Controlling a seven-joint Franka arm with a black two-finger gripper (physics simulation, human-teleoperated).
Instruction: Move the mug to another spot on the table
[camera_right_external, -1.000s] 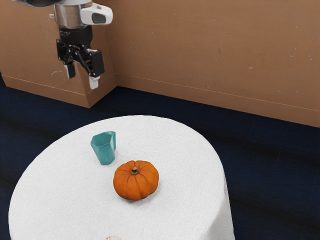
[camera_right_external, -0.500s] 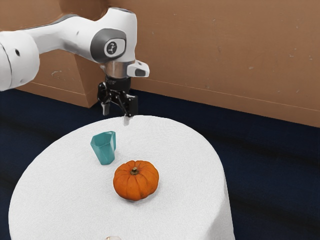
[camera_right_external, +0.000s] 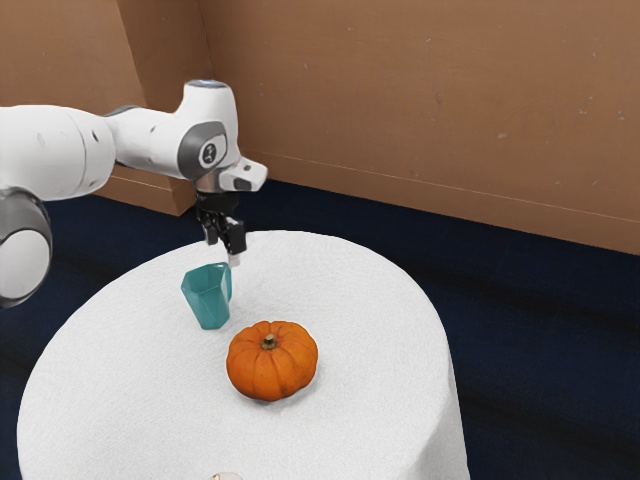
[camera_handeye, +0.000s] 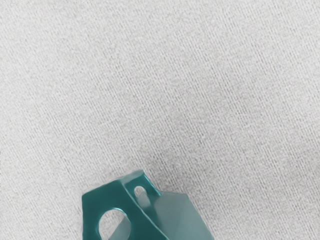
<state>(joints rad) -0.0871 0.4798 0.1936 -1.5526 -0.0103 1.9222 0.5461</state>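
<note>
No legible text; round emblem (camera_right_external: 210, 153) on arm (camera_right_external: 60, 150) unreadable.

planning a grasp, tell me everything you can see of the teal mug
The mug is teal, with flat angular facets and a smooth, slightly glossy look. It stands upright, mouth up, handle toward the exterior view's right; the wrist view shows openings through that handle. It rests on the white tablecloth, apart from the pumpkin. The gripper hangs just over its handle side.
</note>
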